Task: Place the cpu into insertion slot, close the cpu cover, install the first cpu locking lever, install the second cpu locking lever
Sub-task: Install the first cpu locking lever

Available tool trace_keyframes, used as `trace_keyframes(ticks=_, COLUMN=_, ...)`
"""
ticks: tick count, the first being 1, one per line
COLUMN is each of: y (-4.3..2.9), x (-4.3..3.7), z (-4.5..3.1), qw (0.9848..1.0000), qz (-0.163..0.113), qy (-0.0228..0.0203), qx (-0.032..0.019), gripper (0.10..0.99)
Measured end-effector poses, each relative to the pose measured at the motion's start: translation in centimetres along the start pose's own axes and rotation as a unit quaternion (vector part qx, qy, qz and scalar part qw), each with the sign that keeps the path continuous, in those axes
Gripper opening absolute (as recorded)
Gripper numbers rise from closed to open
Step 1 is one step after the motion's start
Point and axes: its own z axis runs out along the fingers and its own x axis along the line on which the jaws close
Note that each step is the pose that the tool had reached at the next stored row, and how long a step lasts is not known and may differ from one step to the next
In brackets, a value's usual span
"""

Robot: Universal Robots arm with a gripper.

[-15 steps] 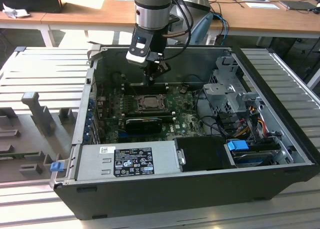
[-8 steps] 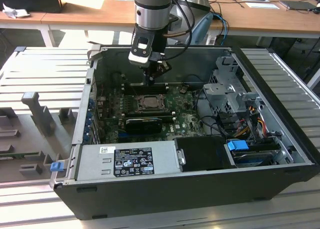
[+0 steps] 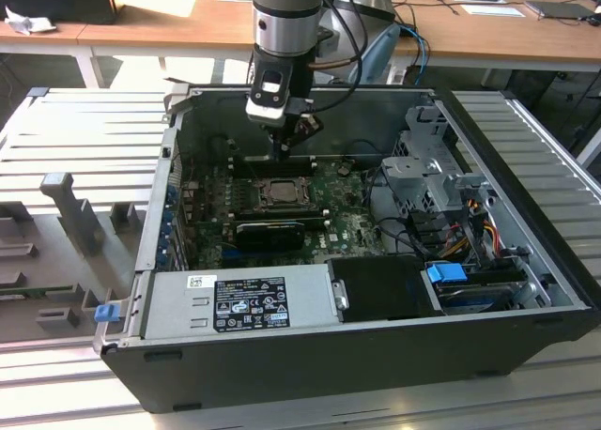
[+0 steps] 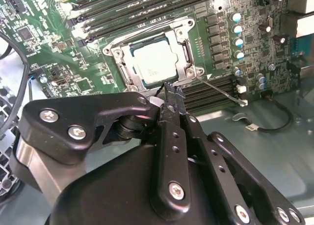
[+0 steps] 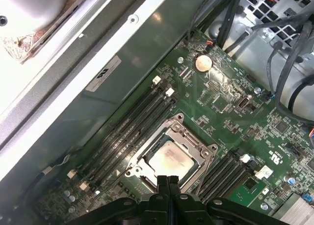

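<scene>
**Cpu** (image 4: 156,63) (image 5: 169,158): small flat square with a pale silver-grey metal face and a dull sheen, faintly warm-tinted in the first wrist view. Seated flat in the insertion slot (image 4: 127,70), near the middle of the green motherboard (image 5: 230,112), between two banks of long black memory slots (image 5: 130,124).

**Cpu cover** (image 4: 188,48): thin stamped silver-grey frame with a large central window. Lying down over the chip's edges and framing it on every side.

**Lever** (image 4: 221,90): thin bare-metal rod slanting out from one corner of the frame across the memory slots. Cannot tell whether latched.

**Gripper** (image 4: 172,90): matte black plates bolted with silver screw heads. Jaws closed, tips pressed together several centimetres above the cover. Nothing is pinched between them.

**Hidden or unclear:**
- Near edge of slot and cover masked by the fingertips in the first wrist view.
- Slot's black rim visible as narrow strips inside the frame.
- Socket small and hard to read in the exterior view.

**Surroundings:**
- Open dark grey computer case (image 3: 329,364), sheet-metal walls.
- Grey boxy power supply (image 3: 188,303).
- Round silver coin cell (image 5: 203,63).
- Bundled black cables (image 5: 289,53).
</scene>
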Motion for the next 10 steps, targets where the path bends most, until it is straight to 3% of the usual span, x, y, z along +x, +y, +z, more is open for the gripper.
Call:
trace_keyframes(ticks=3, y=0.00, x=0.00, z=0.00, qw=0.9996, qz=-0.027, qy=0.0009, qx=0.0006, gripper=0.106)
trace_keyframes(ticks=8, y=0.00, x=0.00, z=0.00, qw=0.9990, qz=-0.045, qy=0.0016, qx=0.0010, gripper=0.106)
trace_keyframes(ticks=10, y=0.00, x=0.00, z=0.00, qw=0.9975, qz=-0.071, qy=0.0024, qx=0.0014, gripper=0.106)
